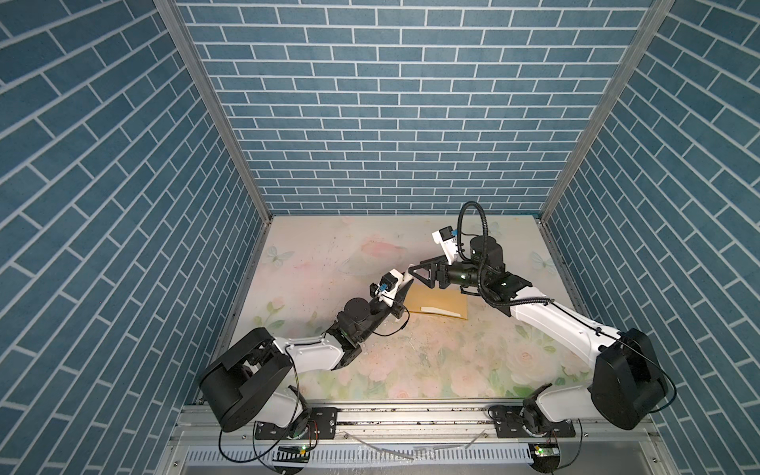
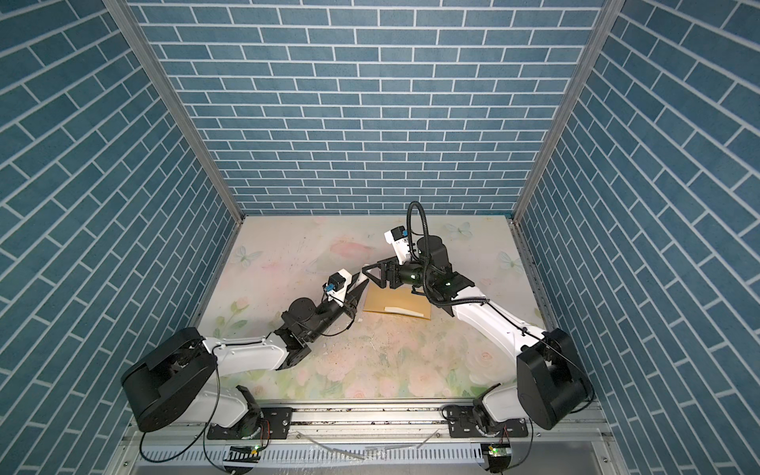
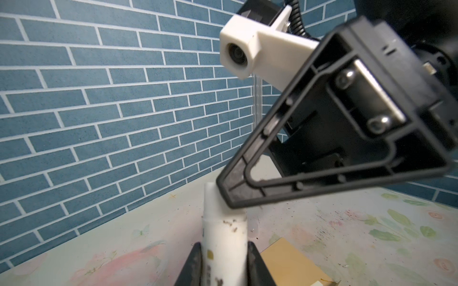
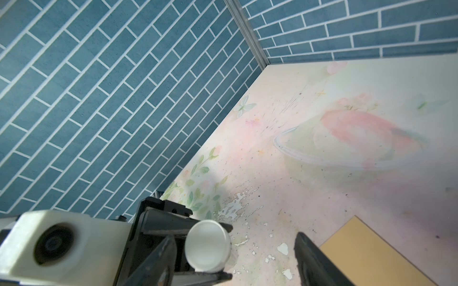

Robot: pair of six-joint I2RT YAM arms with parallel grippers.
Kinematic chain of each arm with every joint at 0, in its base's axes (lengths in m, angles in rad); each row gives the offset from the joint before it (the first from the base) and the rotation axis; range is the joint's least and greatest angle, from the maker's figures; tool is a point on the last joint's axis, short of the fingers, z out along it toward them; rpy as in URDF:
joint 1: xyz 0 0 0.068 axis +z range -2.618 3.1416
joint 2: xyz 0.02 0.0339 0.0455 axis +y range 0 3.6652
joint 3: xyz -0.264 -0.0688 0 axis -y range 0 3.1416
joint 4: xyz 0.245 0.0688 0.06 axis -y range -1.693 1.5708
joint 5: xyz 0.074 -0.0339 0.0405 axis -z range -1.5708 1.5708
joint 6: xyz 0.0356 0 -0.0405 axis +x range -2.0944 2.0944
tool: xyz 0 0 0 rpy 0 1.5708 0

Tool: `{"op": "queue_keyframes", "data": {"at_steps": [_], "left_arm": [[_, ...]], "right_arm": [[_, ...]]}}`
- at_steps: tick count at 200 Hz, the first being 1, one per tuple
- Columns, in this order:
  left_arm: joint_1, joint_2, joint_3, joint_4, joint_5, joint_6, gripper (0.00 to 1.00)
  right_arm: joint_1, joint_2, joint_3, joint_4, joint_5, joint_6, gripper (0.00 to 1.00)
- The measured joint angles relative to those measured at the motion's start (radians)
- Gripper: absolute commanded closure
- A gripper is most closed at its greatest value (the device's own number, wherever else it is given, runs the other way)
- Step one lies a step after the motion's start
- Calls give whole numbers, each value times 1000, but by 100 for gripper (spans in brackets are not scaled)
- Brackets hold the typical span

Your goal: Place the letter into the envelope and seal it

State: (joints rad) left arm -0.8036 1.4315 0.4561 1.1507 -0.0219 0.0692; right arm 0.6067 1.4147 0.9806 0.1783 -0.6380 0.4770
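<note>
The mustard-yellow envelope (image 1: 438, 302) (image 2: 397, 306) lies flat on the table right of centre, and a corner of it shows in each wrist view (image 3: 290, 262) (image 4: 371, 252). A pale strip (image 1: 441, 311) runs along its near part; I cannot tell whether this is the letter, which is otherwise hidden. My left gripper (image 1: 403, 290) (image 3: 224, 250) is shut on a white cylindrical stick (image 3: 223, 235), held above the envelope's left end. My right gripper (image 1: 412, 271) (image 4: 235, 236) stands open with the stick's round end (image 4: 207, 245) between its fingers, close to one finger and apart from the other.
The floral table top (image 1: 411, 362) has scuffed, peeled patches near the middle. Blue brick walls close in the left, back and right sides. A metal rail (image 1: 411, 415) with the arm bases runs along the front edge.
</note>
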Motion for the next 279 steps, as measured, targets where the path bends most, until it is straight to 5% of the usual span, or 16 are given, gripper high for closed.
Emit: {"op": "queue_keyframes", "data": {"at_steps": [99,150,185,279], "left_arm": [[-1,5,20,-28,-5,-21,96],[-1,2,41,-95,12,-41,40],[10,-57,53,-214,108,-75,20],[108,-153,70,-361,514,-266,28]], "right_arm": [[18,56,6,100,-61,51,89],[19,55,21,31,-40,0,95],[22,30,93,-188,53,-177,97],[22,-14,232,-555,21,-516,97]]}}
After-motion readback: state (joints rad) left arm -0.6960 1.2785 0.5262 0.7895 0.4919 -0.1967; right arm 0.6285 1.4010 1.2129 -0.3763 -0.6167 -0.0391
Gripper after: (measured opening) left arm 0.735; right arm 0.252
